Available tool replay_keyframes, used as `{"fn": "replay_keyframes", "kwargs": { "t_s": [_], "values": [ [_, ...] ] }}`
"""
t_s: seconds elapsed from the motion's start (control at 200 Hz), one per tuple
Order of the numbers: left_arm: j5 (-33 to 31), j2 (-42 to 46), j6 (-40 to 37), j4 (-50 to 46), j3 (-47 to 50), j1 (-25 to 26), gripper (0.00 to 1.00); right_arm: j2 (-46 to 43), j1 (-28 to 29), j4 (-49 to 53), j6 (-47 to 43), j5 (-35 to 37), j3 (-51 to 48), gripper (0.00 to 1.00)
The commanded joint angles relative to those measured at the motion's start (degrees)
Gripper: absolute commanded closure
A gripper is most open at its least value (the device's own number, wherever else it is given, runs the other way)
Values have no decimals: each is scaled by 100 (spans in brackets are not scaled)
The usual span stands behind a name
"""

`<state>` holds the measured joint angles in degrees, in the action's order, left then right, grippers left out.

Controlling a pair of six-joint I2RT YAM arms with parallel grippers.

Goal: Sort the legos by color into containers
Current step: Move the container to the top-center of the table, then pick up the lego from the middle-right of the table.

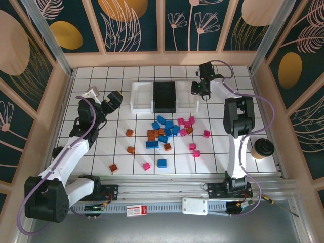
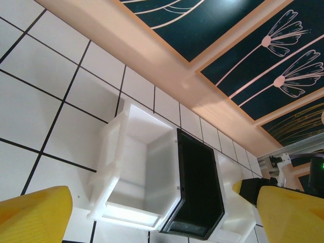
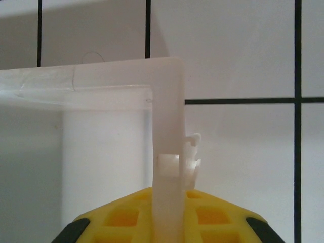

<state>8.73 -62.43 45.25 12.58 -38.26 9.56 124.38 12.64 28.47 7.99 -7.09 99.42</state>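
Note:
Blue, orange-brown and pink legos (image 1: 164, 130) lie scattered on the tiled table's middle. Three containers stand in a row at the back: a white one (image 1: 140, 97) (image 2: 147, 172), a black one (image 1: 164, 96) (image 2: 200, 192) and a second white one (image 1: 188, 103) (image 2: 234, 202). My left gripper (image 1: 112, 101) (image 2: 163, 218) hovers left of the row, open and holding nothing. Over the right white container's right side, my right gripper (image 1: 199, 91) (image 3: 167, 217) has its yellow fingers (image 3: 116, 217) on either side of the wall (image 3: 167, 147), with no gap showing.
A paper coffee cup (image 1: 264, 148) stands at the table's right edge. A small white box with a red label (image 1: 135, 210) lies on the near rail. Wooden walls (image 1: 167, 58) close in the back and both sides.

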Motion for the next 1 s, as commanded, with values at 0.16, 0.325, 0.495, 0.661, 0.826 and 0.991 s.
{"fn": "replay_keyframes", "kwargs": {
  "t_s": [0.16, 0.325, 0.495, 0.661, 0.826, 0.991],
  "values": [
    [348, -10, -41, -29, -128, 105, 4, -1246, 125, -561, 344, 556, -415, 36],
    [246, 245, 201, -29, 78, 175, 1, -2565, 493, -1115, 1006, 1067, -1944, 27],
    [313, 434, 274, -347, 352, 194, 1, -3962, 1092, -1539, 1931, 1846, -3997, 27],
    [484, 438, 309, -406, 615, 195, 1, -4840, 1177, -1079, 2787, 2278, -5245, 28],
    [442, 461, 350, -186, 940, 191, 1, -5129, 1113, -989, 3141, 2395, -6194, 28],
    [557, 227, 345, -229, 909, 195, 1, -4579, 1024, -1213, 3075, 2172, -6196, 35]
  ]
}}
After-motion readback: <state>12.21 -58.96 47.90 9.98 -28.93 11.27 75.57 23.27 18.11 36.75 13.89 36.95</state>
